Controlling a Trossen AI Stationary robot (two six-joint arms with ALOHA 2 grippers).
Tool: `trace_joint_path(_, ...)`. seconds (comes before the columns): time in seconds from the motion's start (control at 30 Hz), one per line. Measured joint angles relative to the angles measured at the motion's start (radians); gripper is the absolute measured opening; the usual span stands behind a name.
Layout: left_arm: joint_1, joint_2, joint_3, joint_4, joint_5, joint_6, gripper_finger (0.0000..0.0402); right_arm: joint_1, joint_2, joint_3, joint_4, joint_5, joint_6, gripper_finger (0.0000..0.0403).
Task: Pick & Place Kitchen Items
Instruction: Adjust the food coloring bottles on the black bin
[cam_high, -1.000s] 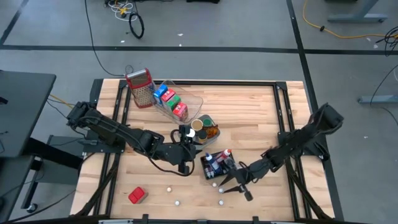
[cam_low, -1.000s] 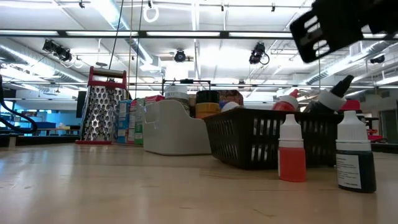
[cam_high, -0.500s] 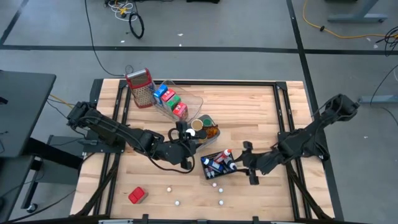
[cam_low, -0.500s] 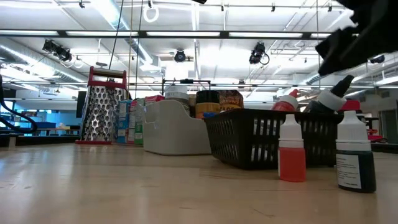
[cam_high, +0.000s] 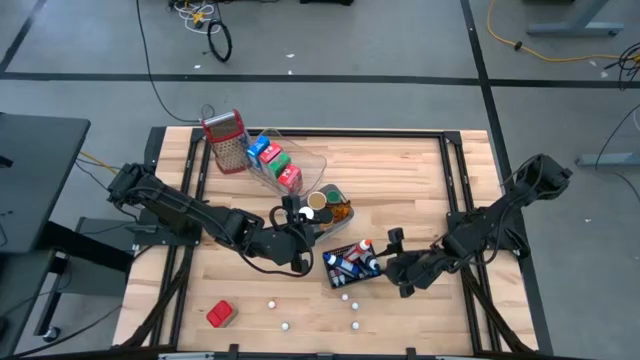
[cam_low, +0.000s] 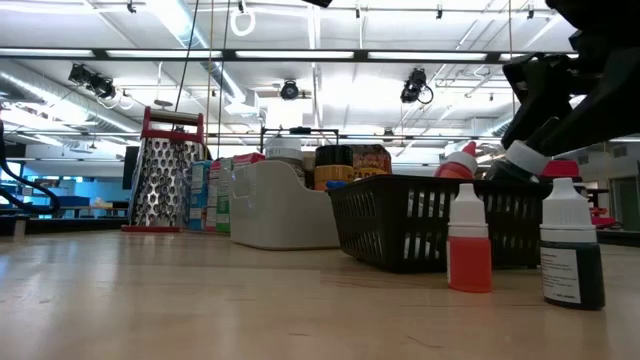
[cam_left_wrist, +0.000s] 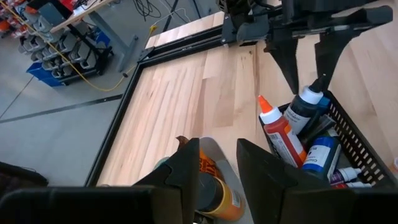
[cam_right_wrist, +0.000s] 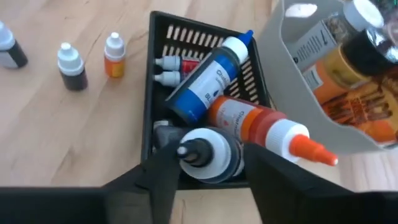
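Note:
A black basket (cam_high: 340, 280) near the table's middle holds several squeeze bottles, blue, red-orange and one with a black nozzle (cam_right_wrist: 208, 155). My right gripper (cam_high: 386, 262) is open. It slants down from the right, and its fingers stand on either side of that bottle's nozzle end (cam_left_wrist: 309, 93) without plainly touching it. A grey tray (cam_high: 322, 190) with jars stands to the basket's far left. My left gripper (cam_high: 297, 218) hangs at the tray's left end. An orange-labelled jar (cam_left_wrist: 217, 194) shows right in front of it, and whether it is held does not show.
A red-topped grater (cam_high: 226, 140) and a clear tray of cartons (cam_high: 275, 162) stand at the far left. Small dropper bottles (cam_high: 350, 300) and a red item (cam_high: 221, 314) lie loose toward the near edge. Bare wood lies at the far right.
My right gripper has gone from over the loose dropper bottles toward the far edge, to the basket's right side. It has turned and still slants down. It has come down around the black-nozzled bottle's top.

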Motion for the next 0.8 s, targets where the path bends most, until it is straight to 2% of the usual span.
trace_joint_path(0.13, 0.000, 0.000, 0.000, 0.000, 0.000, -0.011, 0.0115, 0.000, 0.002, 0.000, 0.003, 0.008, -0.052, 0.0121)
trace_joint_path(0.27, 0.000, 0.000, 0.000, 0.000, 0.000, -0.011, 0.0115, -0.004, 0.001, 0.002, 0.029, 0.078, -0.080, 0.0049)
trace_joint_path(0.33, 0.000, 0.000, 0.000, 0.000, 0.000, -0.012, 0.0115, -0.012, 0.002, 0.002, 0.038, 0.092, -0.079, 0.0032)
trace_joint_path(0.53, 0.000, 0.000, 0.000, 0.001, 0.000, -0.018, 0.0115, -0.078, -0.001, 0.001, 0.057, 0.043, -0.037, 0.0038)
trace_joint_path(0.8, 0.000, 0.000, 0.000, 0.001, 0.000, -0.019, 0.0115, -0.194, -0.001, 0.013, 0.112, -0.107, 0.020, 0.0140)
